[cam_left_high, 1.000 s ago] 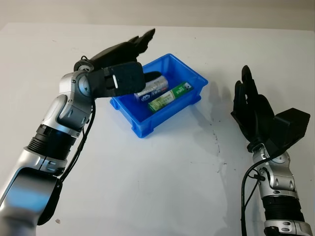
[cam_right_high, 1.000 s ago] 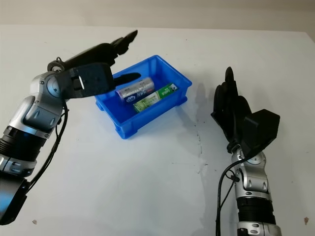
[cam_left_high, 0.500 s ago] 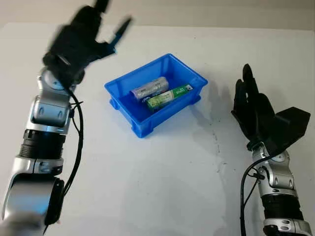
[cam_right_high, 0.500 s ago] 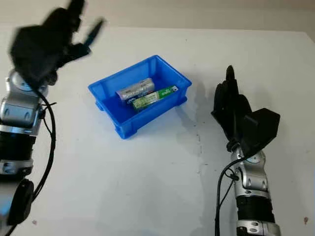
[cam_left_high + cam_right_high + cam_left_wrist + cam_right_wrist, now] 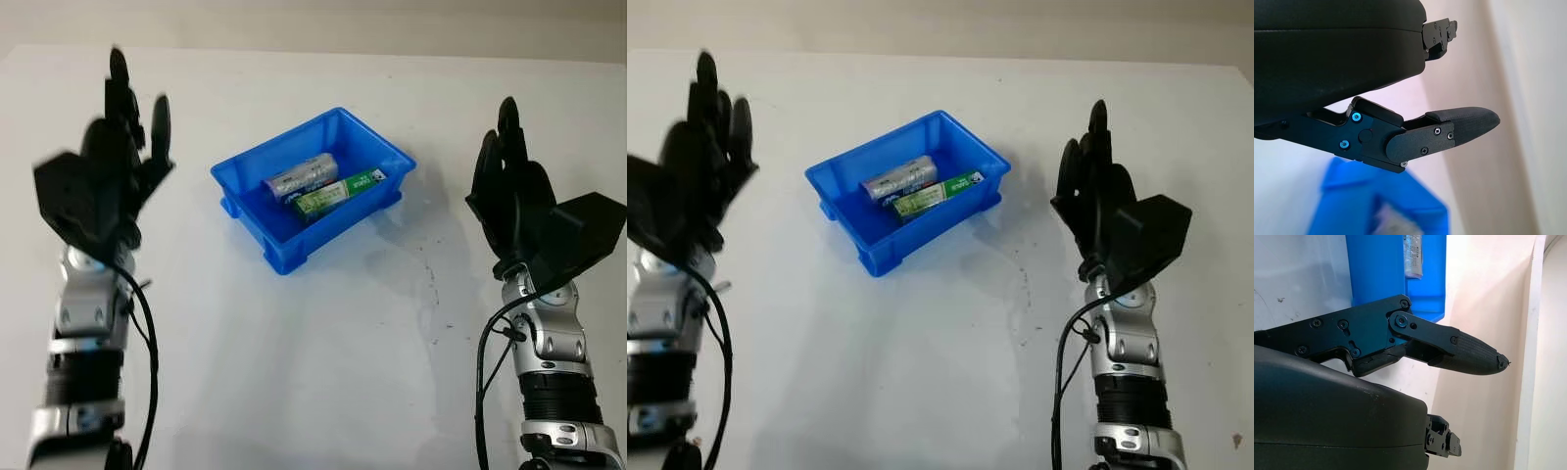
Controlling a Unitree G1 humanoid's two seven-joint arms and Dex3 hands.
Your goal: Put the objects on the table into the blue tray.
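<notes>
The blue tray [image 5: 381,153] sits at the middle of the white table, turned at an angle. Inside it lie a silver cylinder [image 5: 300,175] and a green tube [image 5: 337,192], side by side. My left hand [image 5: 116,157] is raised upright over the table to the left of the tray, open and holding nothing. My right hand [image 5: 509,181] is raised upright to the right of the tray, open as well. In the right wrist view the tray [image 5: 1378,264] lies beyond the fingers [image 5: 1469,351].
The white table [image 5: 323,362] spreads bare in front of the tray, with a few dark specks [image 5: 428,279] right of centre. Its far edge [image 5: 323,51] meets a beige wall.
My left arm has drawn back from over the tray, swung out to the left and turned upright. My right hand has lifted slightly. The tray's contents have not moved.
</notes>
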